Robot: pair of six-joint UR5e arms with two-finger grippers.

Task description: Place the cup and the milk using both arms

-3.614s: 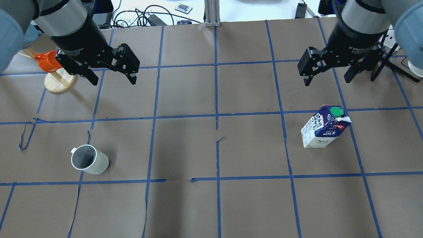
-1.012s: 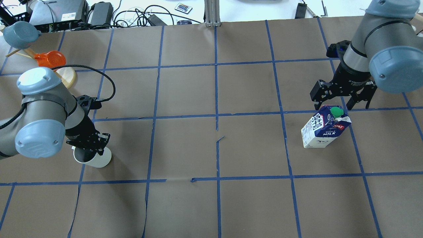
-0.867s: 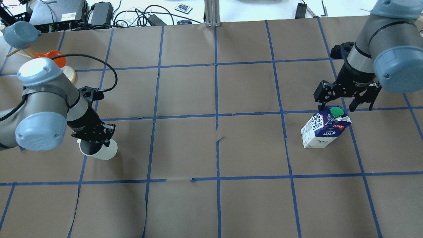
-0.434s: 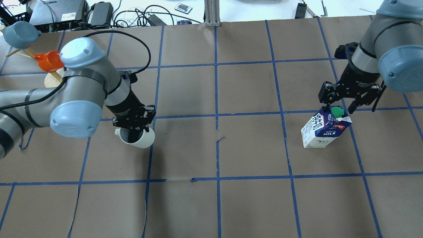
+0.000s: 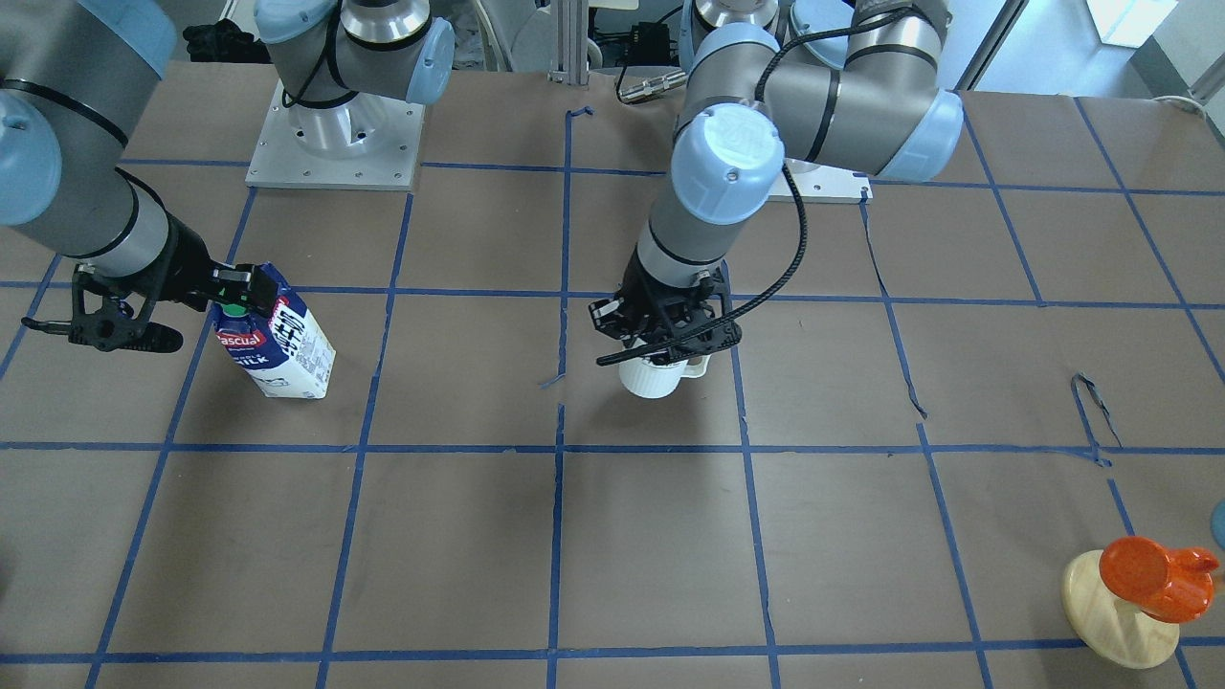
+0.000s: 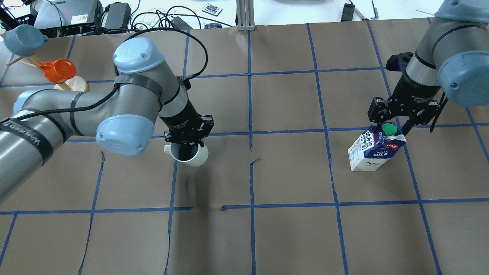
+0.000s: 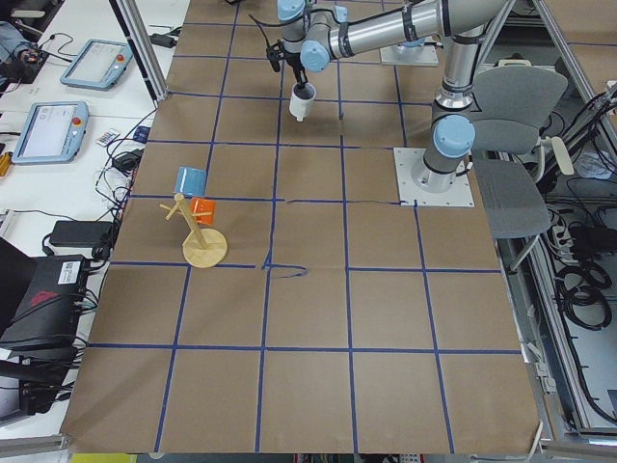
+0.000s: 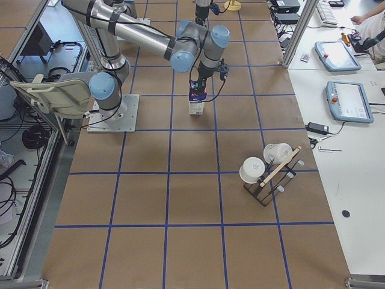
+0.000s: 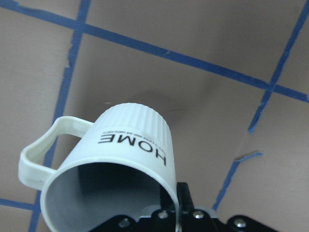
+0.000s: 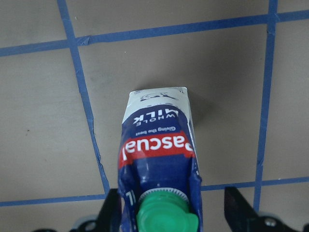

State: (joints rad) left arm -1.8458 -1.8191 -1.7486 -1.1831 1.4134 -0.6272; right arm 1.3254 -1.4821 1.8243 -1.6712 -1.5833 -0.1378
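Table: brown paper w/ blue tape grid.

Mid-depth, just left of the ctr line: cup, a white mug w/ "HOME" on its side. It looks clear of the paper, w/ its shadow falling on the near side. It is tilted, mouth up toward the arm, handle pointing left. L gripper comes down from above & pinches the rim wall on the far side. One finger is inside the mug, the other outside, jaws narrow & clamped on the wall. The left wrist cam shows the rim wedged at the finger base & the grey interior open to the lens.

Same depth, right half: milk, a blue/white gable carton w/ red "Pascual" band & "WHOLE MILK" text. It stands upright on the paper, well apart from the cup. Green cap sits on top, toward the far side. R gripper is just over it, jaws wide, one finger each side of the gable top, cap btwn them. The right wrist cam shows a clear gap on one side. The other finger is v. close to the carton edge; contact or not, can't tell.

Far left: wooden stand w/ an orange cup & a blue-grey cup on its pegs, well apart from both grippers.

Beyond the table's far edge: cables & a small remote.
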